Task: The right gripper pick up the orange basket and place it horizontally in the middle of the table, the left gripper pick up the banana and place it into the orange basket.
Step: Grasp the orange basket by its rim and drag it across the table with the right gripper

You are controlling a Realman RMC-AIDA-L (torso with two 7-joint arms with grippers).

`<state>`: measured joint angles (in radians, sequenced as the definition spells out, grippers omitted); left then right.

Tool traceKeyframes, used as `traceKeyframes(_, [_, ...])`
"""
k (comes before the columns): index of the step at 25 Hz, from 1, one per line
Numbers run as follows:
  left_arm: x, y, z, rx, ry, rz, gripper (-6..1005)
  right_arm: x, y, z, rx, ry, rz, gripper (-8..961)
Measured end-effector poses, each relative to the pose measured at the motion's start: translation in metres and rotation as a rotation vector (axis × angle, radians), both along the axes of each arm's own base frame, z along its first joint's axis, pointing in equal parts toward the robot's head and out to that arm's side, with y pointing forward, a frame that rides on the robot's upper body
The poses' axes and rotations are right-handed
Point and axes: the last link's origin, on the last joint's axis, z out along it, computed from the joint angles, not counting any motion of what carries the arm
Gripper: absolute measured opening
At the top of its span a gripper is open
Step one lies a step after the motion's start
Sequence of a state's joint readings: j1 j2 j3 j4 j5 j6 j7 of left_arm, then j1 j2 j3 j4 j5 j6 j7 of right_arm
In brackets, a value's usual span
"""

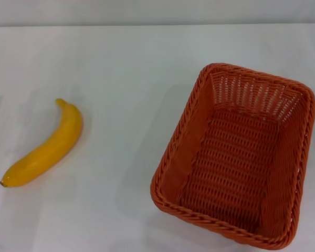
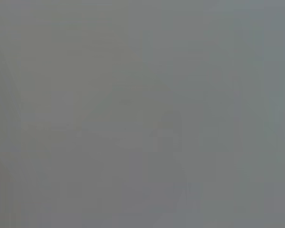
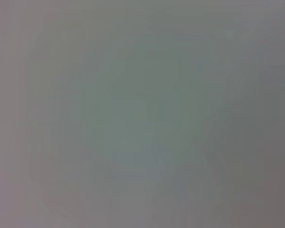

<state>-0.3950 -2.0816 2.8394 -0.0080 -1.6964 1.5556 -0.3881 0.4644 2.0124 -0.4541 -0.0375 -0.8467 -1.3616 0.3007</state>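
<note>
One banana (image 1: pixel 44 149) lies on the table (image 1: pixel 121 79), well left of the one orange basket (image 1: pixel 181 144), dark tip nearest the robot, long axis diagonal. The basket's long axis runs near-to-far, slightly tilted. Neither gripper is visible, finger state unknown.

Head view: white bench (image 1: pixel 126 68) fills nearly the whole field, smooth and matte. At 12 o'clock, its far edge meets a pale grey wall (image 1: pixel 157 10). Lighting soft, even; faint shadows only. Both wrist views: uniform grey, nothing discernible.
</note>
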Motion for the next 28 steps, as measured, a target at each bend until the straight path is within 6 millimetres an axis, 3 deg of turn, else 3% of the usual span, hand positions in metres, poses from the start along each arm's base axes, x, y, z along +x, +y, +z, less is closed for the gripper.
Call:
traceKeyframes(16, [-0.004,-0.005,0.002,0.003,-0.006,0.006,876,-0.005,-0.001,-0.003,-0.022,-0.002,0.035,752])
traceKeyframes(21, [-0.007,-0.008,0.003,-0.028,-0.044,-0.018,875,-0.021,0.014,0.011,-0.187,-0.02,0.175,752])
traceKeyframes(22, [-0.007,-0.009,0.003,-0.039,-0.047,-0.025,875,-0.032,0.027,0.026,-0.319,-0.057,0.22,752])
traceKeyframes(28, [-0.014,-0.015,0.008,-0.078,-0.067,-0.036,874,-0.072,0.057,0.054,-0.619,-0.149,0.263,751])
